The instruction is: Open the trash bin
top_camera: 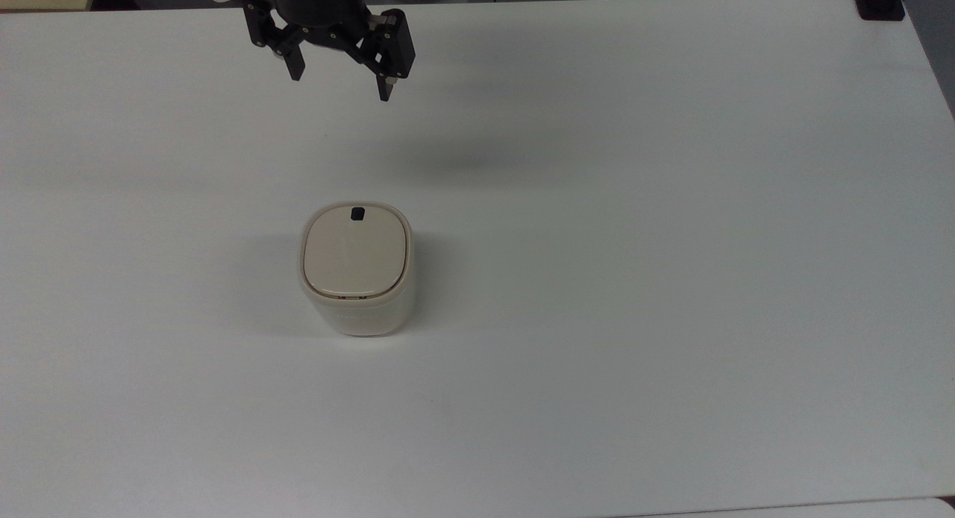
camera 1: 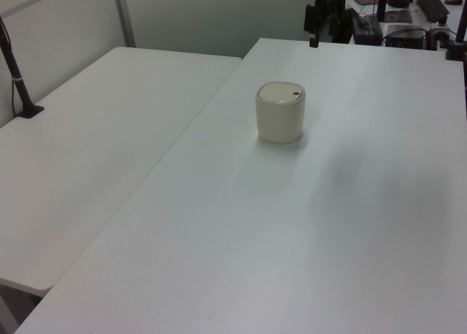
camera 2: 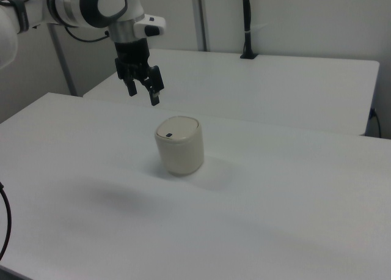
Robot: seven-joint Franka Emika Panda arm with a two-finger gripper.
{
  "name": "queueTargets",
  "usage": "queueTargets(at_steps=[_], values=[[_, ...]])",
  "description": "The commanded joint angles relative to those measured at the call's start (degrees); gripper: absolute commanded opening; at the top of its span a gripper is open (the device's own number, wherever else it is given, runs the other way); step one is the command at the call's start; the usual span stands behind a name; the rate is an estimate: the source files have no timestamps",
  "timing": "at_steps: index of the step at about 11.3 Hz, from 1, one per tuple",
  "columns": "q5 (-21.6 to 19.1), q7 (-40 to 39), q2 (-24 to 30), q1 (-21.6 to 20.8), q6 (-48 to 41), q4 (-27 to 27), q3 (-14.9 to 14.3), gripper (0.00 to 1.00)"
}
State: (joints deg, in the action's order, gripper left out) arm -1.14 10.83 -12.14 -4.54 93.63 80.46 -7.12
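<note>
White bench (top_camera: 671, 279) spreads under us, with the bin (top_camera: 357, 279) near its middle in the top view, lid (top_camera: 357, 253) shut flat. We risk shoving the light bin aside if we press off-centre or catch its rim. Our tool (top_camera: 339, 85) hangs well above and apart, fingers spread wide, holding nothing.

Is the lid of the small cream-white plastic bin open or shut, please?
Shut: the flat beige lid lies flush in the rim of the small cream-white plastic bin.
</note>
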Motion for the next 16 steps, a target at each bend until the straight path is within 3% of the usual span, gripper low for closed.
queueTargets(at_steps=[1,16], values=[[0.88,0.69,0.8,-0.65,1.91,2.59,0.0,1.0],[-0.35,0.16,0.62,-0.38,1.99,2.51,-0.44,1.0]])
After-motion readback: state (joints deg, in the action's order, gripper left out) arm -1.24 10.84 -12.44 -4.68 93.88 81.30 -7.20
